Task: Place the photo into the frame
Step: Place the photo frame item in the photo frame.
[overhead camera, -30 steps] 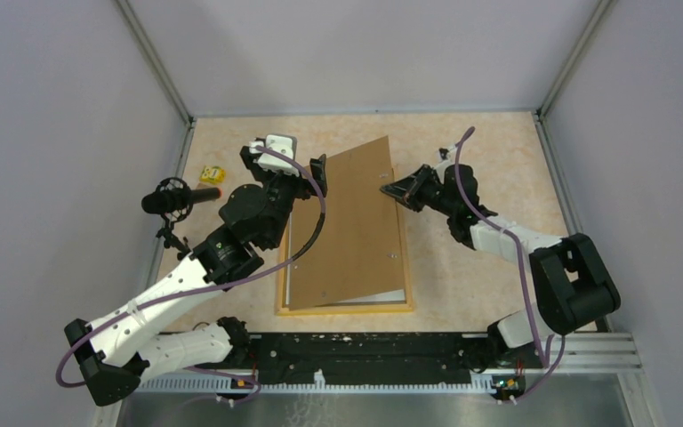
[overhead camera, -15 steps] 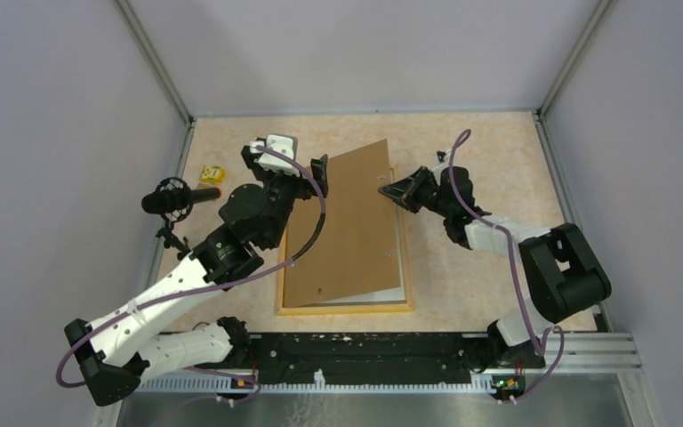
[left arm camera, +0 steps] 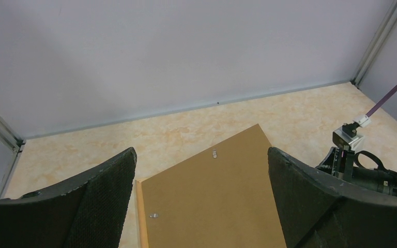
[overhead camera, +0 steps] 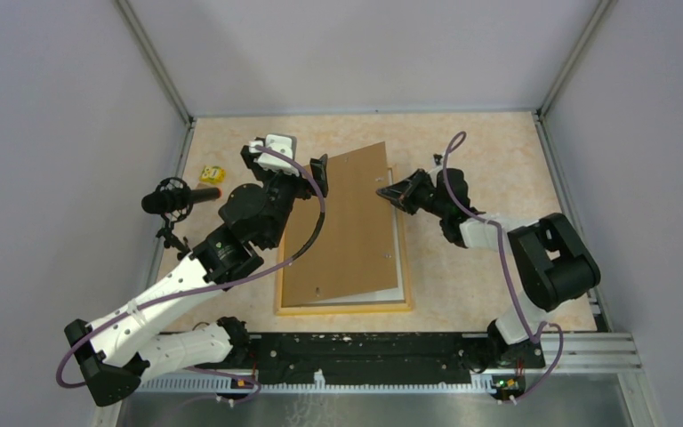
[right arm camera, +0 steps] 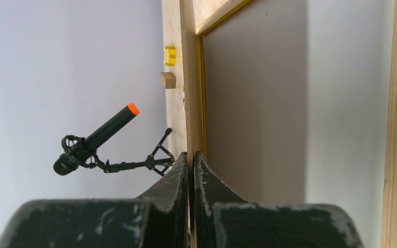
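Open table [overhead camera: 489,151] lies right of and beyond the frame [overhead camera: 342,308], out to the walls [overhead camera: 365,53]. The board [overhead camera: 351,227], skewed and raised over the frame, blocks most of its opening and leaves only a narrow strip along the right and near sides. The right gripper [overhead camera: 382,189] pinches the board's right edge. The left gripper [left arm camera: 200,154], jaws spread, stands at its far left edge. A microphone [overhead camera: 180,197] and a yellow block [overhead camera: 212,173] crowd the left margin.
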Robot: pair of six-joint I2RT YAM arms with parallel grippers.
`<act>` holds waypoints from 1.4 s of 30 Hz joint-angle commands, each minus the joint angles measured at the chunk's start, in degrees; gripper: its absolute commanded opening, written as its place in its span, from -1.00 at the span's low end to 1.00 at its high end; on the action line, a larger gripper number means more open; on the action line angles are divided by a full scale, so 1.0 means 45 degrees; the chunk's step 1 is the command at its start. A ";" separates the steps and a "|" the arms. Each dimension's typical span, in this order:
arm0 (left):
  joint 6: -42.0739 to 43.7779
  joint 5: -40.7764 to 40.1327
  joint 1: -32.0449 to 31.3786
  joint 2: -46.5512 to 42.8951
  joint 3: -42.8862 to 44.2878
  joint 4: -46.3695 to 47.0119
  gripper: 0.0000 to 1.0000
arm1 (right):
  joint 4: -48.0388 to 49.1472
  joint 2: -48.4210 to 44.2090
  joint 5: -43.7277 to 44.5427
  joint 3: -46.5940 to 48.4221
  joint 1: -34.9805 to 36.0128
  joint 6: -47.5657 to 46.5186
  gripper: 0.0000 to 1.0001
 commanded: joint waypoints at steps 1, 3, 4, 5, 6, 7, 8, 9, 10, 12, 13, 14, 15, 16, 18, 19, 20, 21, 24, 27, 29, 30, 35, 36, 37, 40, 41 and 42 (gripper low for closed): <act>-0.0188 0.0149 0.0054 -0.0032 -0.0070 0.0526 0.97 | 0.1398 0.0225 -0.0432 0.0493 0.0221 0.0706 -1.00; -0.0196 0.0165 0.0050 -0.0035 -0.0077 0.0521 0.97 | 0.1250 0.0208 -0.0415 0.0421 0.0215 0.0681 -1.00; -0.0221 0.0187 0.0059 -0.0029 -0.0065 0.0525 0.97 | 0.1222 0.0190 -0.0397 0.0384 0.0220 0.0670 -1.00; -0.0236 0.0190 0.0073 -0.0038 -0.0061 0.0508 0.97 | 0.1189 0.0171 -0.0353 0.0346 0.0220 0.0669 -1.00; -0.0231 0.0212 0.0069 -0.0030 -0.0061 0.0506 0.98 | 0.1119 0.0159 -0.0321 0.0304 0.0221 0.0679 -1.00; -0.0228 0.0195 0.0079 -0.0034 -0.0061 0.0506 0.97 | 0.1040 0.0133 -0.0290 0.0282 0.0221 0.0655 -1.00; -0.0240 0.0191 0.0075 -0.0029 -0.0061 0.0506 0.97 | 0.0986 0.0113 -0.0276 0.0240 0.0208 0.0640 -1.00; -0.0245 0.0190 0.0079 -0.0024 -0.0061 0.0496 0.97 | 0.0962 0.0076 -0.0260 0.0205 0.0214 0.0631 -1.00; -0.0261 0.0190 0.0080 -0.0020 -0.0070 0.0505 0.97 | 0.0908 0.0044 -0.0263 0.0179 0.0220 0.0620 -1.00; -0.0248 0.0209 0.0079 -0.0012 -0.0061 0.0505 0.97 | 0.0894 -0.0035 -0.0277 0.0111 0.0225 0.0625 -1.00; -0.0257 0.0210 0.0077 -0.0021 -0.0061 0.0496 0.97 | 0.0875 -0.0097 -0.0277 0.0070 0.0221 0.0612 -1.00; -0.0265 0.0227 0.0080 -0.0013 -0.0061 0.0505 0.97 | 0.0821 -0.0170 -0.0277 0.0038 0.0230 0.0611 -1.00; -0.0276 0.0229 0.0080 -0.0004 -0.0075 0.0501 0.97 | 0.0785 -0.0245 -0.0260 0.0004 0.0222 0.0571 -1.00; -0.0268 0.0229 0.0068 -0.0003 -0.0063 0.0491 0.97 | 0.0671 -0.0333 -0.0231 -0.0029 0.0221 0.0503 -1.00; -0.0294 0.0248 0.0075 0.0015 -0.0061 0.0476 0.97 | 0.0501 -0.0464 -0.0173 -0.0070 0.0221 0.0396 -1.00; -0.0297 0.0263 0.0096 0.0016 -0.0061 0.0468 0.97 | 0.0428 -0.0507 -0.0162 -0.0085 0.0216 0.0356 -1.00; -0.0307 0.0278 0.0097 0.0021 -0.0061 0.0467 0.97 | 0.0445 -0.0522 -0.0160 -0.0126 0.0230 0.0371 -1.00; -0.0306 0.0287 0.0099 0.0029 -0.0061 0.0467 0.97 | 0.0492 -0.0509 -0.0175 -0.0138 0.0229 0.0375 -1.00; -0.0342 0.0322 0.0129 0.0048 -0.0041 0.0447 0.98 | 0.0500 -0.0464 -0.0178 -0.0168 0.0220 0.0388 -1.00; -0.0371 0.0327 0.0138 0.0059 -0.0041 0.0428 0.97 | 0.0526 -0.0408 -0.0218 -0.0179 0.0221 0.0372 -1.00; -0.0367 0.0327 0.0143 0.0058 -0.0041 0.0428 0.97 | 0.0514 -0.0396 -0.0252 -0.0198 0.0222 0.0391 -1.00; -0.0377 0.0327 0.0155 0.0065 -0.0041 0.0428 0.97 | 0.0504 -0.0415 -0.0257 -0.0213 0.0221 0.0390 -1.00; -0.0427 0.0408 0.0186 0.0083 -0.0007 0.0389 0.98 | 0.0224 -0.0227 -0.0228 -0.0025 0.0218 0.0086 -1.00; -0.0450 0.0420 0.0206 0.0093 -0.0003 0.0389 0.97 | 0.0220 -0.0098 -0.0303 0.0079 0.0216 -0.0007 -1.00; -0.0446 0.0414 0.0215 0.0102 -0.0002 0.0372 0.97 | 0.0168 0.0064 -0.0405 0.0207 0.0220 -0.0099 -1.00; -0.0443 0.0425 0.0224 0.0092 -0.0003 0.0369 0.97 | -0.0200 0.0592 -0.0724 0.0541 0.0221 -0.0313 -1.00; -0.0450 0.0425 0.0230 0.0087 -0.0005 0.0369 0.97 | -0.0285 0.0729 -0.0770 0.0609 0.0221 -0.0384 -0.98; -0.0443 0.0425 0.0226 0.0098 -0.0012 0.0369 0.97 | -0.0437 0.0797 -0.0783 0.0662 0.0221 -0.0481 -0.96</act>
